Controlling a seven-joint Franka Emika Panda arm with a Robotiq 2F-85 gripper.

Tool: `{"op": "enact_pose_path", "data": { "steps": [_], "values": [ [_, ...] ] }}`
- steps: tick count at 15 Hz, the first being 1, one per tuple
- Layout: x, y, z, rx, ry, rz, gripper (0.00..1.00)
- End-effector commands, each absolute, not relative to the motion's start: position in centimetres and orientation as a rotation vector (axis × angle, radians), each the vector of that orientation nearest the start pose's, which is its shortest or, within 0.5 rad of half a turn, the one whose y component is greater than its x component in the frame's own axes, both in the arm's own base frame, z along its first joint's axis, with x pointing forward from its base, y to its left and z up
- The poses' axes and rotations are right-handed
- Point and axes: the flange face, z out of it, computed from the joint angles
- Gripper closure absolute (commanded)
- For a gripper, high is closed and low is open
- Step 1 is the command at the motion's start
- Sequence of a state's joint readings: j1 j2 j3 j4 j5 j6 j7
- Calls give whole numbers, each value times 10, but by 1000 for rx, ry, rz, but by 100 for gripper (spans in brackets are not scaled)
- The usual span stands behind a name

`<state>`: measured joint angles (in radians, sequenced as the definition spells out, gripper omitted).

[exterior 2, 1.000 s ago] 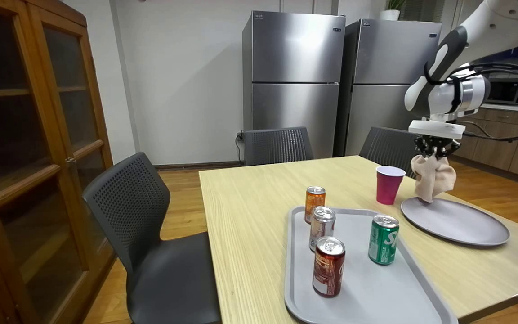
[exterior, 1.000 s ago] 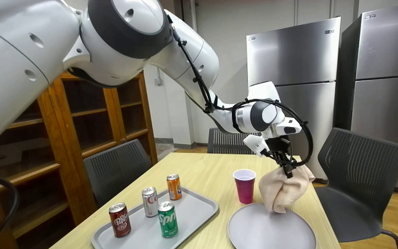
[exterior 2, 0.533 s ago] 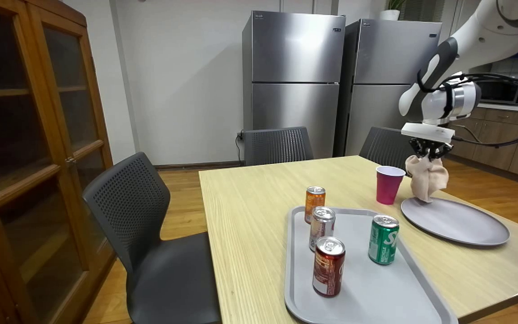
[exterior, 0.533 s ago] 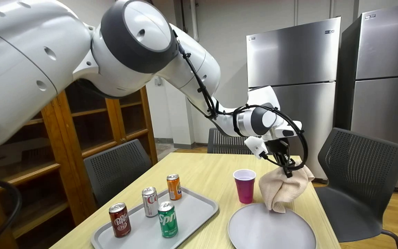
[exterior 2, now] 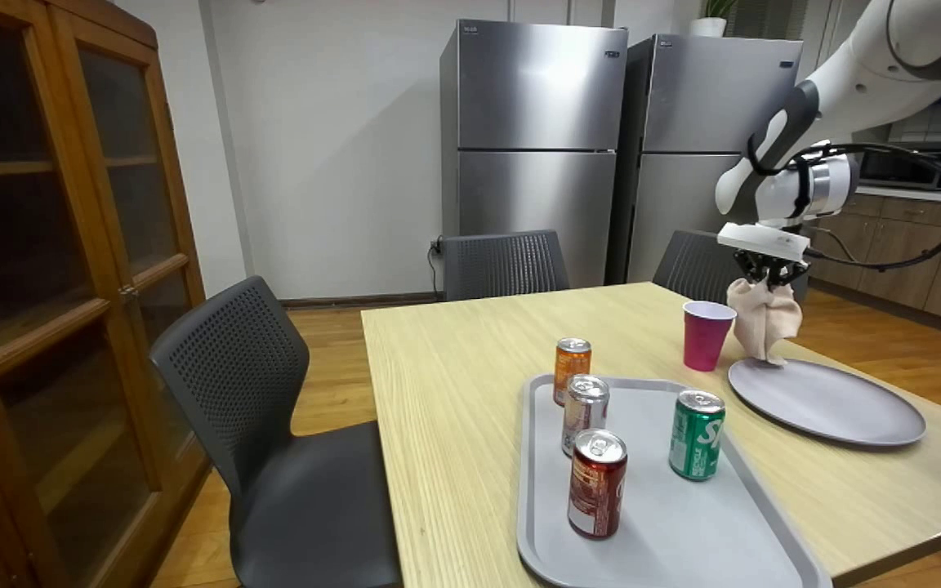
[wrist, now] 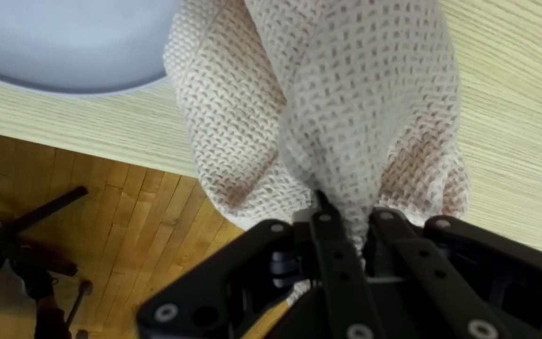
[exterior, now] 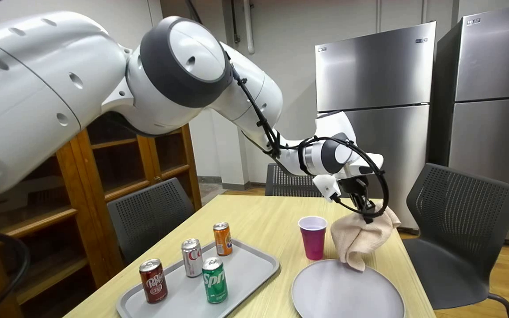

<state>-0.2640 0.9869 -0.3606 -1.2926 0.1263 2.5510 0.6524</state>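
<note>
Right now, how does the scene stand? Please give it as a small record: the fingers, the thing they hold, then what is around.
Fingers: closed on the cloth
Held thing: beige, bunched at the grip, hanging; lower end at the edge of the plate, contact unclear
Dish: round, gray, on the table
Cup: magenta, upright, close to the cloth
Tray: gray, on the table
Upright on it: orange can, silver can, green can, dark red can

A pale wood-grain table (exterior: pixel 254 212) carries a gray tray (exterior 2: pixel 666 531), left, and a round gray plate (exterior: pixel 347 293), right. Just beyond the plate stands a magenta cup (exterior: pixel 314 243).
</note>
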Motion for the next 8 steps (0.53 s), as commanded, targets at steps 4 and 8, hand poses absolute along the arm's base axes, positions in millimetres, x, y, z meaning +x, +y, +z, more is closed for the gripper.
{"op": "enact_pose_path", "data": {
  "steps": [4,8],
  "values": [
    [687,-388,210,-2672,1838,-613,97],
    [693,-388,213,-2659,1839,-634,97]
  ]
}}
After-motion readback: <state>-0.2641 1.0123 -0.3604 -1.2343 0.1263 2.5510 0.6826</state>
